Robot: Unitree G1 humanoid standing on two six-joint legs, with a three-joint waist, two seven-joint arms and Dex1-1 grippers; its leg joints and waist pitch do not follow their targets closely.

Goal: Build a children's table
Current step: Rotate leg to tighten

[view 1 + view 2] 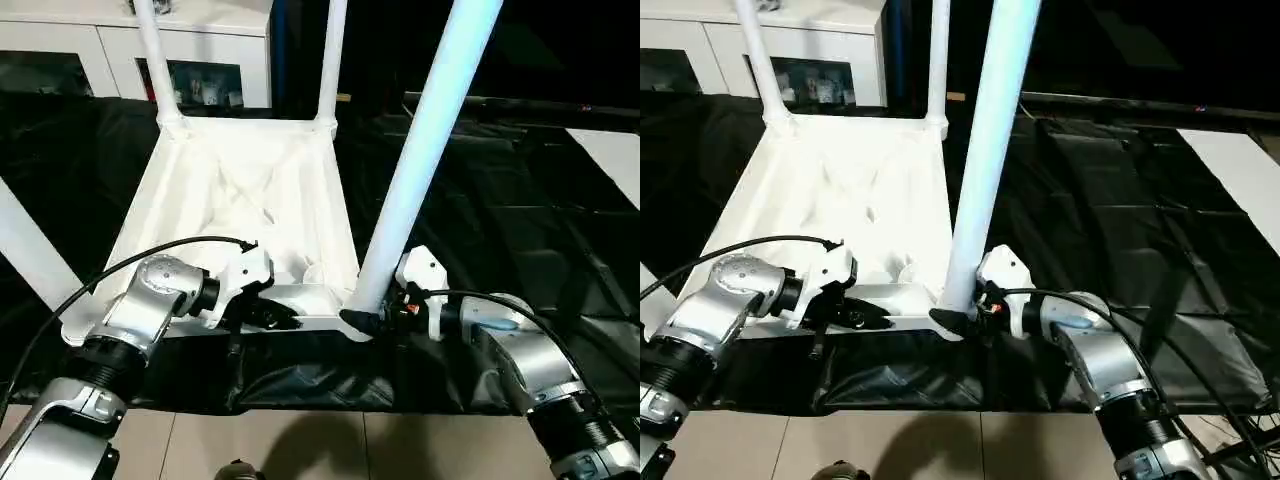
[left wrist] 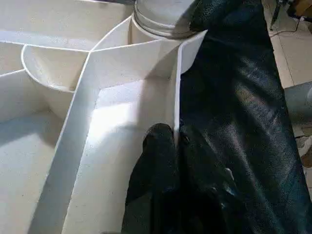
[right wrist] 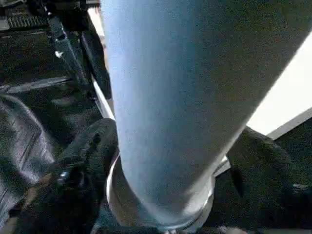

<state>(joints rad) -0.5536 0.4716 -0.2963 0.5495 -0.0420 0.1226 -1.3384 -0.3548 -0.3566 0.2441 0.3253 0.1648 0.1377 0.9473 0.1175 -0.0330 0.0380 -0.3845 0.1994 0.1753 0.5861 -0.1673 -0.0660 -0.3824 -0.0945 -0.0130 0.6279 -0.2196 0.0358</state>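
Observation:
The white tabletop (image 1: 240, 190) lies upside down on black cloth, ribs facing up. Two white legs (image 1: 155, 60) (image 1: 330, 60) stand in its far corner sockets. A third leg (image 1: 25, 245) slants up from the near left corner. The fourth leg (image 1: 420, 150) rises from the near right socket, leaning to the right. My right gripper (image 1: 375, 318) is shut on this leg's base, with black fingers (image 3: 92, 146) on either side of it. My left gripper (image 1: 275, 315) is shut on the tabletop's near rim, the thin wall (image 2: 176, 87) pinched between its fingers (image 2: 158, 146).
A white cabinet with glass doors (image 1: 100, 50) stands behind the table. Black cloth (image 1: 500, 200) spreads to the right, with a white sheet (image 1: 610, 150) at its far right edge. Tiled floor (image 1: 300, 440) shows below the cloth's near edge.

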